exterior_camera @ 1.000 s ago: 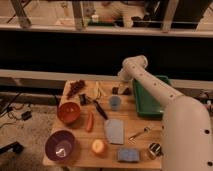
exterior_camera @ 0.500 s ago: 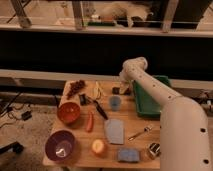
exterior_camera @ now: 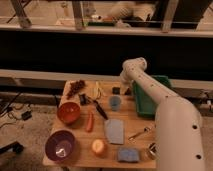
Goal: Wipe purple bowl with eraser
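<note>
A wooden surface [exterior_camera: 75,160] stands on a greyish floor, with a dark wall band and a pale ledge behind it. Above those runs a row of brighter, framed panes. Cables [exterior_camera: 15,112] trail over the floor at the left.

The purple bowl [exterior_camera: 61,146] sits at the near left corner of the surface, upright, with a pale shiny patch inside. Just behind it is an orange-red bowl [exterior_camera: 69,112]. A red, elongated item [exterior_camera: 90,121] lies to the right of that bowl, and an orange fruit [exterior_camera: 98,146] sits near the front edge. A grey-blue folded cloth [exterior_camera: 114,131] lies mid-surface, a blue sponge [exterior_camera: 128,155] in front of it, and a blue cup [exterior_camera: 115,103] behind it. Dark grapes [exterior_camera: 76,88] and a banana [exterior_camera: 98,90] lie along the far edge. A green tray [exterior_camera: 150,100] takes up the far right side.

The white arm [exterior_camera: 175,125] rises from the lower right, bends over the far edge and turns down. Its end effector [exterior_camera: 124,89] hangs low over the far part of the surface, between the banana and the tray, well apart from the purple bowl. A small dark block, seemingly the eraser [exterior_camera: 116,90], lies just beside it. Whether the end effector is released or clenched, or touches the block, cannot be told.
</note>
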Tool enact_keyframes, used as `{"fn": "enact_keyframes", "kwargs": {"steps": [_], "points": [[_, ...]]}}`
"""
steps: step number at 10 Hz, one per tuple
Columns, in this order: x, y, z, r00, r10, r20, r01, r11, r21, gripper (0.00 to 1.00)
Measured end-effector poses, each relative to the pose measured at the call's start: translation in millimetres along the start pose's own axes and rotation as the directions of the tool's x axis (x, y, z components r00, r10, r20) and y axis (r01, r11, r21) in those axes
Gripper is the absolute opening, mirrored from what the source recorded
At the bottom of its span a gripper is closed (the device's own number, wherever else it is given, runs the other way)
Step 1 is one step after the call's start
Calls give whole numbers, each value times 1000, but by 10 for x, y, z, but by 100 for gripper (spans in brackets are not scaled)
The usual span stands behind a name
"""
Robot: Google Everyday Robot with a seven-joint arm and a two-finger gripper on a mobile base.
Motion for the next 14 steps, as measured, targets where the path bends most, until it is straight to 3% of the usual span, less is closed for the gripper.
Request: {"fn": "enact_keyframes", "kwargs": {"steps": [6,14], "points": [[103,57,166,1000,28,13,-27,997,-66,80],[196,38,328,998,60,10,-59,993,-103,80]]}}
